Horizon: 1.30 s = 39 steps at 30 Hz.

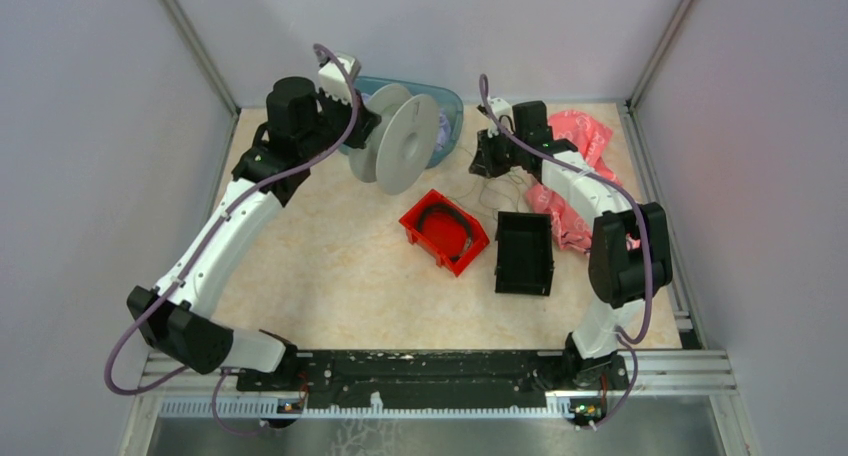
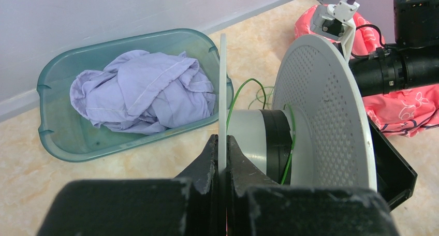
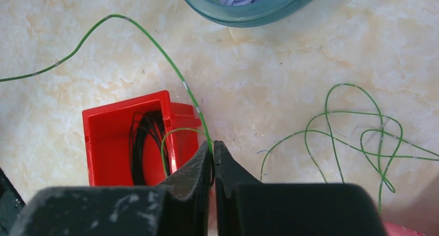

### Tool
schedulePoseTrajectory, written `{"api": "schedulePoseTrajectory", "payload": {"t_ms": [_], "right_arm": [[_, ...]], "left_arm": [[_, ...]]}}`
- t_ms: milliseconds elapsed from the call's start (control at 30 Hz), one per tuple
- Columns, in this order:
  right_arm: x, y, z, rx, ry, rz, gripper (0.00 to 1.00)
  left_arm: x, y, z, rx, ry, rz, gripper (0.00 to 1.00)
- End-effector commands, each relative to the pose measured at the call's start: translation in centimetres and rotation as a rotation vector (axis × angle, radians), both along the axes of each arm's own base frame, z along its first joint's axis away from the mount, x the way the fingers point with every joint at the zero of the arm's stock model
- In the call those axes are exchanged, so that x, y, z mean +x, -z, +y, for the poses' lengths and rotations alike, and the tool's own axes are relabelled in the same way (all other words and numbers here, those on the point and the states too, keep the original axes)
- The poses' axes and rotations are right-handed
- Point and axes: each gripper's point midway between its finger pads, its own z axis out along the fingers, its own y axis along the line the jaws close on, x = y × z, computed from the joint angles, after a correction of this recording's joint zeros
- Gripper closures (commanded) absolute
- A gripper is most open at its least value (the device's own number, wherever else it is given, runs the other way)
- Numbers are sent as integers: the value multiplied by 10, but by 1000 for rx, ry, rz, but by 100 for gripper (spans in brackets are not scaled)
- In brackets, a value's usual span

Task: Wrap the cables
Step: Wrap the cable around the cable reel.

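Right wrist: right gripper (image 3: 212, 149) is pinched tight on the green cable (image 3: 184, 86), bottom centre of frame. From the fingertips the cable climbs in an arc to the upper left, then runs out at the left edge. A small loop hangs over the red bin (image 3: 111, 123), lower left. More of the same cable lies in loose loops on the table at right. A black coil (image 3: 141, 143) sits inside the red bin. No spool in this view.

Left wrist: left gripper (image 2: 222, 143) is clamped on the rim of the white spool's (image 2: 326, 112) thin near flange, which stands upright between the fingers. Green cable is wrapped on the hub between the flanges and arcs off behind it. Only this view shows that.

Upper left there: teal basin (image 2: 52, 117) with lilac cloth (image 2: 145, 91) in it. Pink cloth (image 2: 404, 112) at right.

Top view: spool is at upper centre, in front of the basin. Right gripper is just right of it, above the black bin (image 1: 525, 266). The cable is barely visible from here, just faint lines near the right gripper.
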Motion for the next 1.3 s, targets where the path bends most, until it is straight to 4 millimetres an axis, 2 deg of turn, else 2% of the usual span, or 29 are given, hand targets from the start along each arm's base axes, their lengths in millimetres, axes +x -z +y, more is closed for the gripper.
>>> {"api": "schedulePoseTrajectory", "payload": {"t_ms": [0,200,467,633,767,1100,1267], "right_arm": [[9,-22,11,35,-14,-69,99],[-16,-11,38,9,-91,-54,100],[-79,-11,90,31,-343,-59,100],[-121,-46,114,92,-522,-119,100],[-140,-79,123,160,-604,-135,100],[-147,-165,123,242,-622,-262,100],[-149,-194,123,295,-632,-266,100]], "left_arm": [[9,-41,4,-90,-55,-74,100],[29,-41,22,-95,-205,-65,100],[51,-38,44,-69,-365,-77,100],[62,-27,52,-21,-415,-93,100],[67,-15,53,16,-426,-104,100],[65,6,56,106,-432,-143,100],[61,9,55,132,-433,-164,100]]}}
